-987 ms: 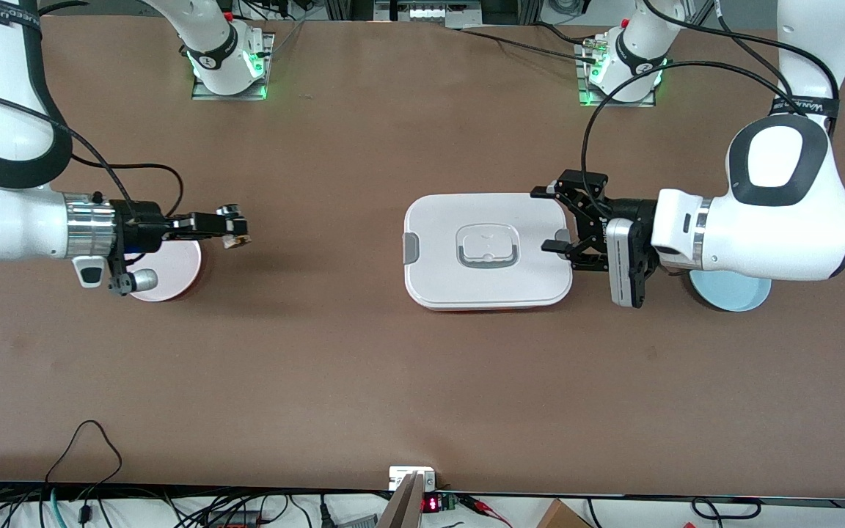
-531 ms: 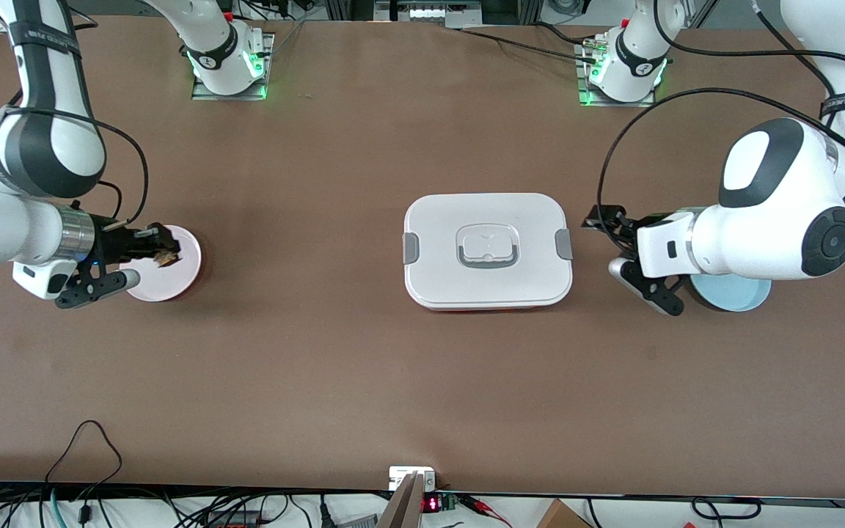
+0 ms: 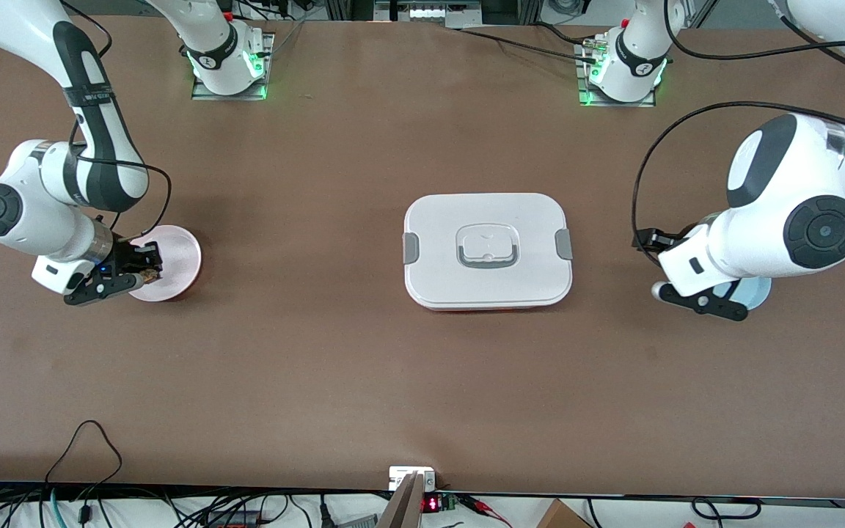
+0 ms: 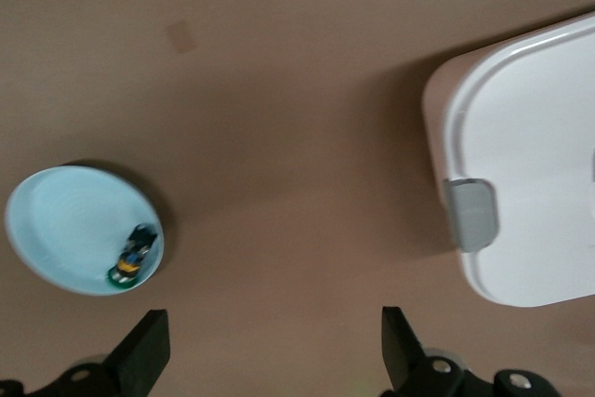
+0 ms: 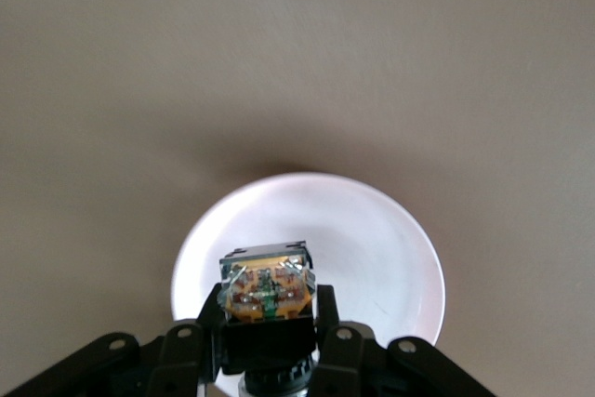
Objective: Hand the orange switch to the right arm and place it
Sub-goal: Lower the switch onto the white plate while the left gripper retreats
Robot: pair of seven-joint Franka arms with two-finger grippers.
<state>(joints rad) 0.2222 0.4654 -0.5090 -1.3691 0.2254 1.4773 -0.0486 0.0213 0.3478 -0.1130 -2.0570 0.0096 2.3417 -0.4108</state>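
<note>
the right end effector point(image 5: 270, 323) is shut tight on the orange switch point(image 5: 267, 287), and it hangs over the pink plate point(image 3: 173, 257) near the right arm's end of the counter point(image 3: 320, 367). in the right wrist view the switch sits up between the two black fingers point(image 5: 330, 309), with its yellowish end showing, right above the middle of the plate. in the front view the switch point(image 3: 148, 276) is only a tiny speck over the plate's rim (i cannot tell if it touches the plate).

the left end effector point(image 4: 270, 350) is spread wide and holds nothing. it hangs over bare counter between the blue plate point(image 4: 65, 220) and the white box point(image 3: 487, 249). the blue plate lies near the left arm's end of the counter, and a small green switch point(image 4: 130, 259) lies in it by the rim. the white box sits in the middle of the counter with its lid on and a grey clip point(image 4: 469, 214) at its end.
</note>
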